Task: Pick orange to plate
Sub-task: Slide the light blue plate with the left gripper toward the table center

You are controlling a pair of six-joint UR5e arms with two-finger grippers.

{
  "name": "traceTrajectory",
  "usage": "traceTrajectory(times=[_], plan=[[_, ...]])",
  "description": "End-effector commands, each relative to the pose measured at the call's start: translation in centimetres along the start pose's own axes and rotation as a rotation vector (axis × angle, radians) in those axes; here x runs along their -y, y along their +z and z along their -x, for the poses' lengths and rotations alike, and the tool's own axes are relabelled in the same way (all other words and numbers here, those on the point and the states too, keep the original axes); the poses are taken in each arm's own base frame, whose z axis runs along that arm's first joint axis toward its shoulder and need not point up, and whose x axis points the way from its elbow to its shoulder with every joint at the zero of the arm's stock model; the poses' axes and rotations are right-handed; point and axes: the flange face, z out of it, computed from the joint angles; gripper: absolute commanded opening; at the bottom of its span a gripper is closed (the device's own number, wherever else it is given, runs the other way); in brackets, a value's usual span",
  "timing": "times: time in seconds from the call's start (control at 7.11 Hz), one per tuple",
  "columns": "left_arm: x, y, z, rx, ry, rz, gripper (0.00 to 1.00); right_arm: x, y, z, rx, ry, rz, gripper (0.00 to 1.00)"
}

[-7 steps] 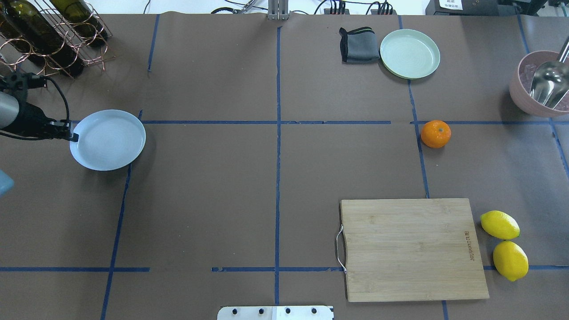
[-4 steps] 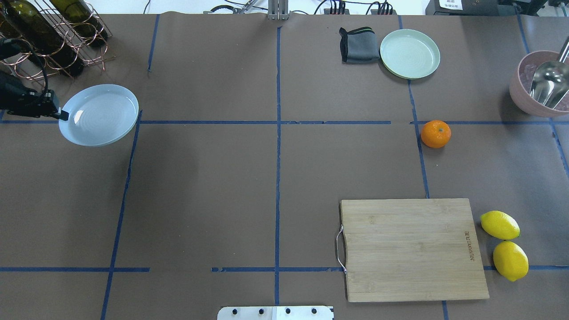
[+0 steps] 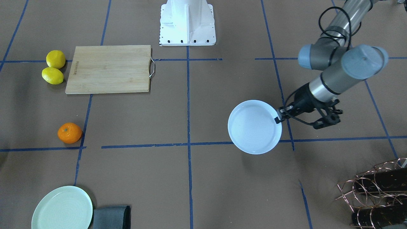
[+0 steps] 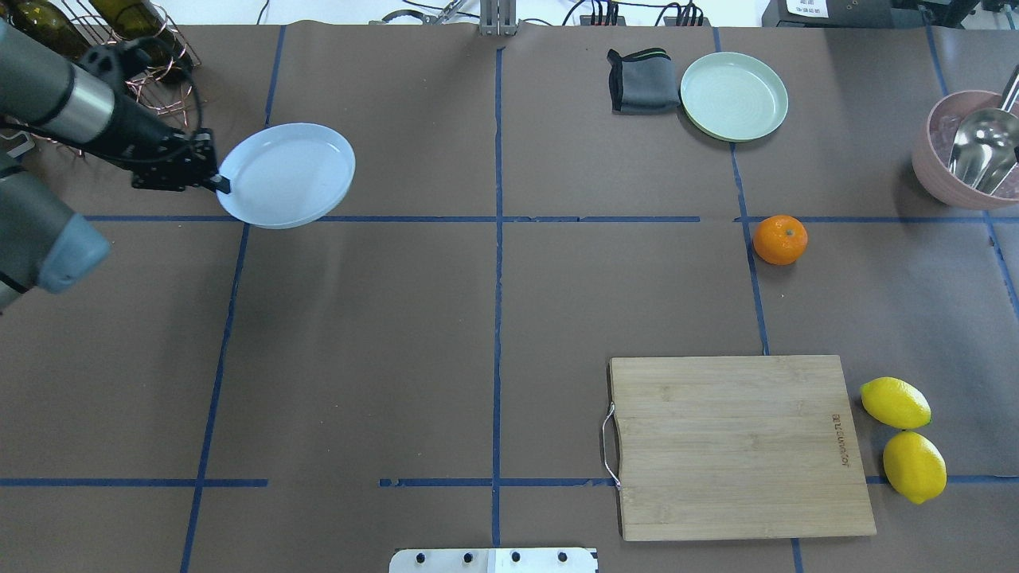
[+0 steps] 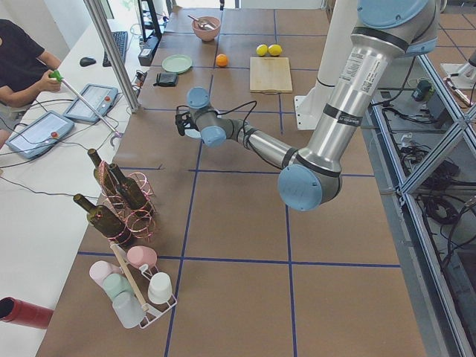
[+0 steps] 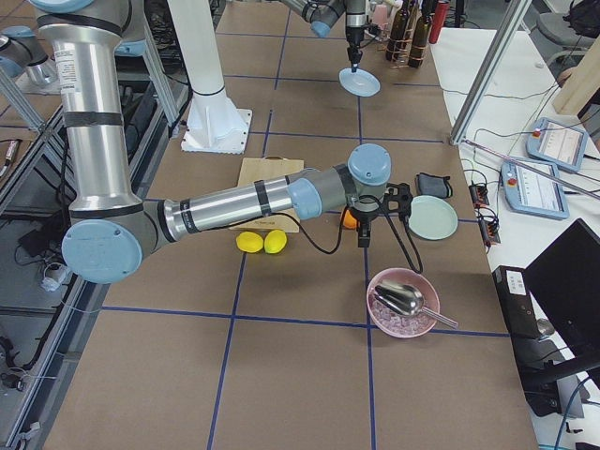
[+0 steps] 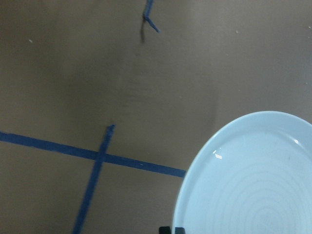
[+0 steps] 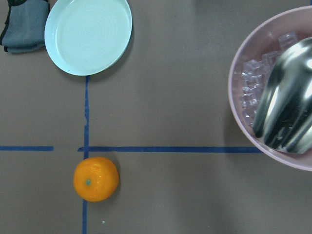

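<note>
The orange sits alone on the brown table on the right, next to a blue tape line; it also shows in the right wrist view. The pale bluish-white plate hangs tilted above the table at the far left, and my left gripper is shut on its rim. Its fingertips peek in at the plate's edge in the left wrist view. My right gripper shows only in the exterior right view, hovering over the orange; it is open.
A mint-green plate and a grey cloth lie at the far right. A pink bowl holds ice and a metal scoop. A wooden cutting board and two lemons lie near right. A bottle rack stands far left.
My left gripper has carried the plate away from the table's left edge, first farther back, then to the right towards the middle. The orange has not moved.
</note>
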Motion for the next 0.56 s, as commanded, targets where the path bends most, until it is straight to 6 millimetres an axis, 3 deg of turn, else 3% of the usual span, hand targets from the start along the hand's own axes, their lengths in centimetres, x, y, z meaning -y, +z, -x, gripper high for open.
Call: traceTrajectory(times=[0.0, 0.14, 0.42], plan=[[-5.3, 5.0, -7.0, -0.023, -0.064, 0.003, 0.00, 0.4, 2.0, 4.3, 0.030, 0.026, 0.003, 1.00], [-6.8, 7.4, -9.0, -0.017, -0.071, -0.012, 0.00, 0.7, 2.1, 5.3, 0.027, 0.044, -0.001, 1.00], [-8.7, 9.6, -10.1, -0.013, -0.068, -0.050, 0.00, 1.1, 2.6, 7.1, 0.034, 0.044, 0.004, 1.00]])
